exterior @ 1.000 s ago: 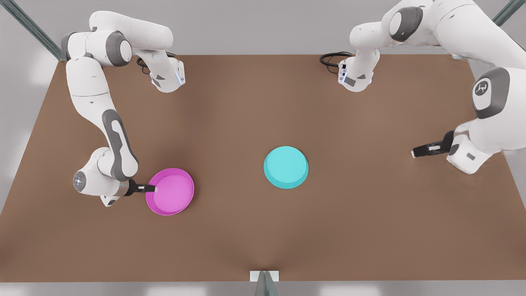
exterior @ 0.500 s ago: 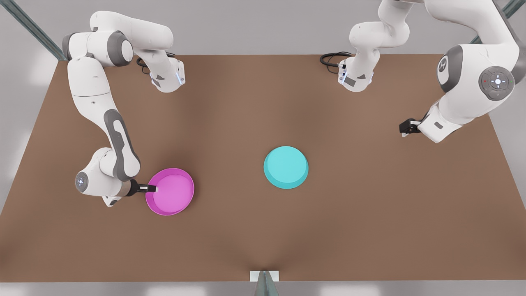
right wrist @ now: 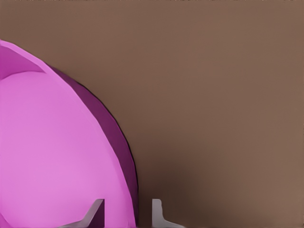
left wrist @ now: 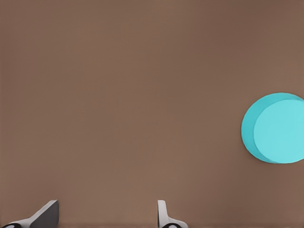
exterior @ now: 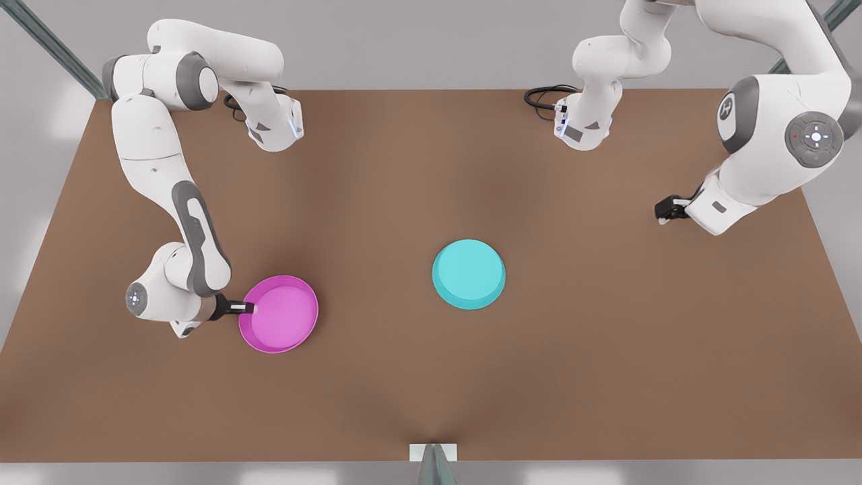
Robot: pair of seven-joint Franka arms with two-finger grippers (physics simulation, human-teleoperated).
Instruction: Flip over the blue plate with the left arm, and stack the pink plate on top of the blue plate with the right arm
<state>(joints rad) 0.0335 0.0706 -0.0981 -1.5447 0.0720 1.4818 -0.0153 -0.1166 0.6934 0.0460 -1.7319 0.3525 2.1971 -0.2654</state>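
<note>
A plain brown desk [exterior: 404,377] with a matte top fills the scene, ringed by a pale grey floor; grey metal struts [exterior: 47,47] cross the far corners and black cables [exterior: 542,101] coil by the arm bases at the far edge.

The blue plate [exterior: 469,274] lies upside down near the middle of the desk, a little to the front view's right, its flat plain cyan underside up and its rim flaring down to the surface. The pink plate [exterior: 278,314] sits upright at the front view's left, magenta rim around a lighter pink inside, well apart from the blue one.

The right pincer [exterior: 244,309] reaches in level at the pink plate's left edge; in the right wrist view its fingers [right wrist: 95,211] straddle the rim, one inside and one outside, narrowly parted, not visibly pressing. The left pincer [exterior: 667,210] hangs over bare desk at the front view's right, well away from the blue plate, fingers [left wrist: 47,213] spread wide and empty.

No readable writing appears.
</note>
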